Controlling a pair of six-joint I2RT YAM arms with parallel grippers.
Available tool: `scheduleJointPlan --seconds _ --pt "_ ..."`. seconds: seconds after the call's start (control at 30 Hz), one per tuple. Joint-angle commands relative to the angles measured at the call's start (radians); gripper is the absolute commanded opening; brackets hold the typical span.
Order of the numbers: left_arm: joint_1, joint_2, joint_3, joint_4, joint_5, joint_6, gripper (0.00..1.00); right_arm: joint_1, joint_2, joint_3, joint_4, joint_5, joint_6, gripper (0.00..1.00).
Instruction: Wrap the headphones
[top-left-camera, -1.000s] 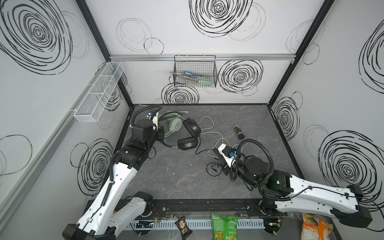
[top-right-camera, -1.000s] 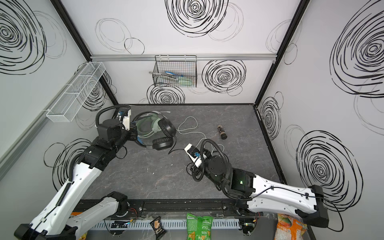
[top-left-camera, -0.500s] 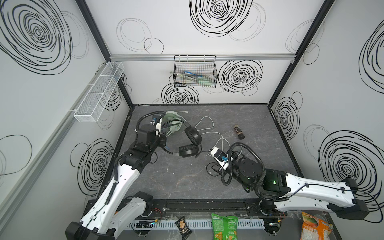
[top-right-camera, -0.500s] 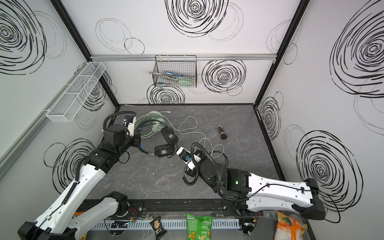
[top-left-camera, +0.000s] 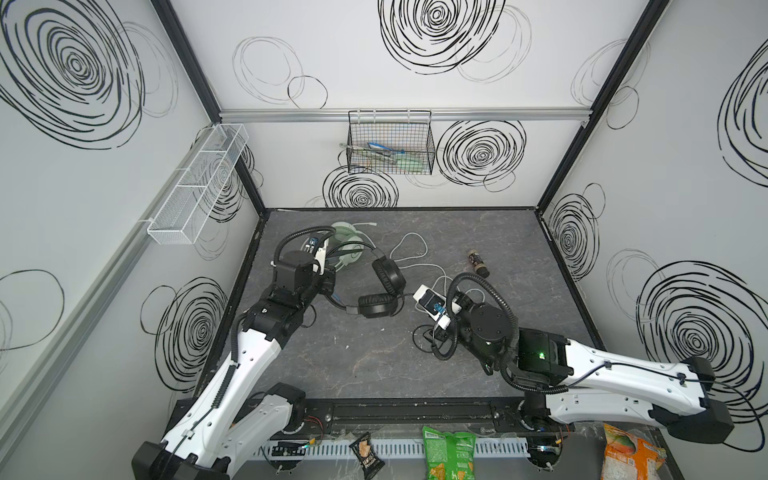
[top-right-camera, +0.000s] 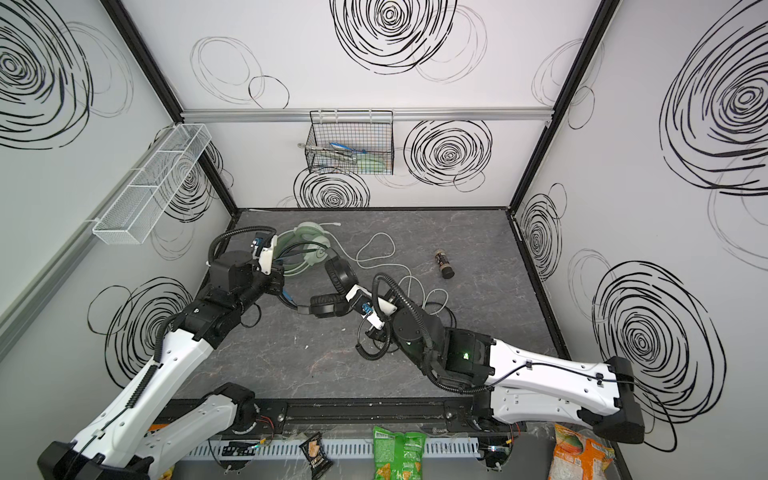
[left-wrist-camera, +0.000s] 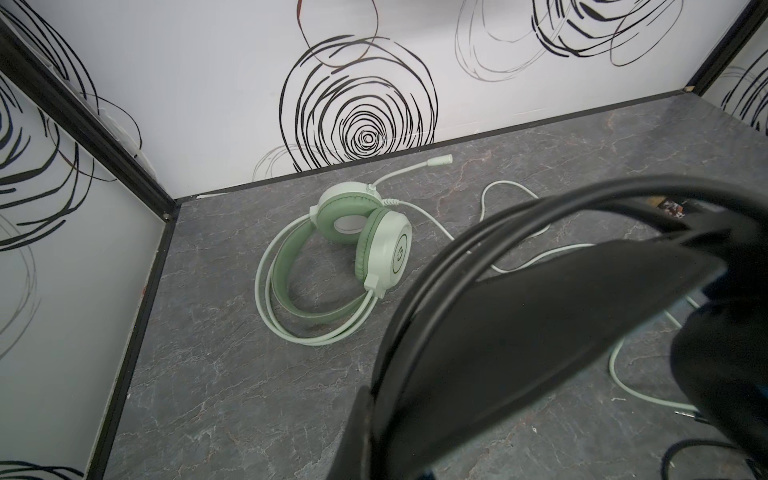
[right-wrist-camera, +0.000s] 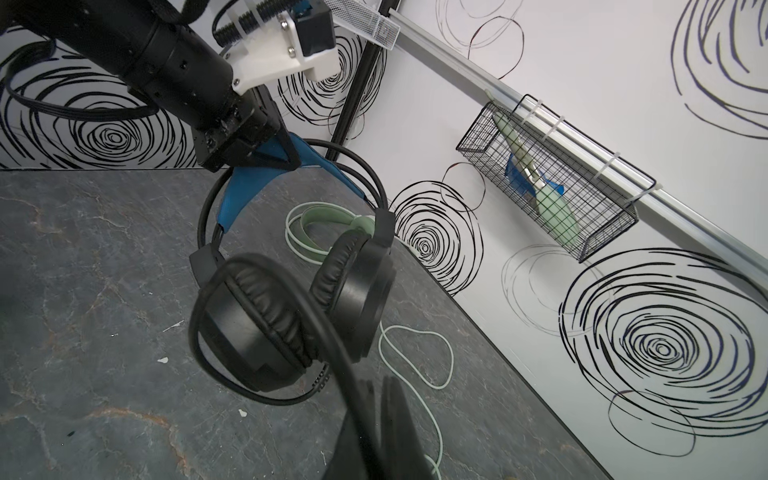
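The black headphones (top-left-camera: 376, 305) (top-right-camera: 326, 306) (right-wrist-camera: 291, 307) hang by their blue-lined headband from my left gripper (right-wrist-camera: 266, 160) (top-left-camera: 330, 286) (left-wrist-camera: 374, 415), which is shut on the band; the ear cups face my right arm. My right gripper (right-wrist-camera: 378, 395) (top-left-camera: 434, 330) is shut on the headset's black cable (right-wrist-camera: 249, 266), which loops across one ear cup. The mint-green headphones (top-left-camera: 349, 245) (top-right-camera: 307, 245) (left-wrist-camera: 361, 232) lie flat at the back left. Their white cable (top-left-camera: 409, 249) (right-wrist-camera: 415, 353) snakes over the floor toward the right arm.
A small brown bottle (top-left-camera: 478, 264) (top-right-camera: 444, 264) lies at the back right. On the back wall hangs a black wire basket (top-left-camera: 390, 145), and on the left wall a white mesh shelf (top-left-camera: 199, 183). Snack bags (top-left-camera: 449, 453) sit past the front rail.
My left gripper has carried the black headphones away from the mint pair, toward the front and middle. The right gripper has moved left with the cable, closer to the ear cups.
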Motion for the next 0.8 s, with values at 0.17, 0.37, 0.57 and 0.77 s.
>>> scheduleJointPlan --seconds 0.17,0.37,0.57,0.77 --pt "-0.052 -0.032 0.011 0.093 -0.018 0.019 0.0 -0.021 0.021 0.102 -0.117 -0.035 -0.043 0.0" --pt "-0.141 0.002 0.044 0.06 -0.043 0.07 0.0 -0.05 0.024 0.13 -0.112 -0.066 -0.125 0.0" --pt "-0.174 0.004 0.035 0.064 0.058 0.08 0.0 -0.068 0.025 0.159 -0.111 -0.124 -0.182 0.0" --pt "-0.201 -0.002 0.007 0.079 0.156 0.075 0.0 -0.128 0.054 0.156 -0.088 -0.162 -0.181 0.0"
